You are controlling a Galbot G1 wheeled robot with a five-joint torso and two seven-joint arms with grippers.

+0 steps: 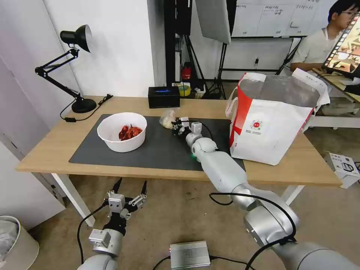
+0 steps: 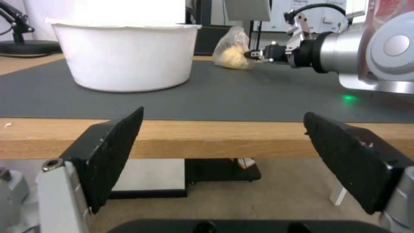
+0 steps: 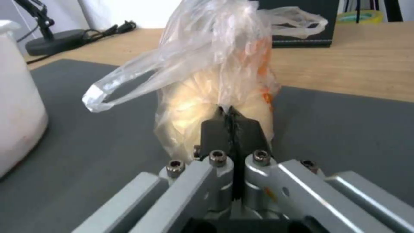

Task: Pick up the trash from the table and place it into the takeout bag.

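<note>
Gripper (image 3: pixel 228 121) on my right arm is pinched shut on the knotted bag (image 3: pixel 215 74), so I should lift straight up before swinging right to the takeout bag (image 1: pixel 270 127).

A studio-like lab: light stands (image 1: pixel 221 56), wall whiteboard (image 1: pixel 273 17), desk lamp (image 1: pixel 73 63), bare concrete floor (image 1: pixel 180 213).

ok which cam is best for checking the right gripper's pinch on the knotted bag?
Right wrist view: the right gripper has its fingers shut on the knotted bag, close up. Head view shows the bag small; left wrist view shows it from the side.
</note>
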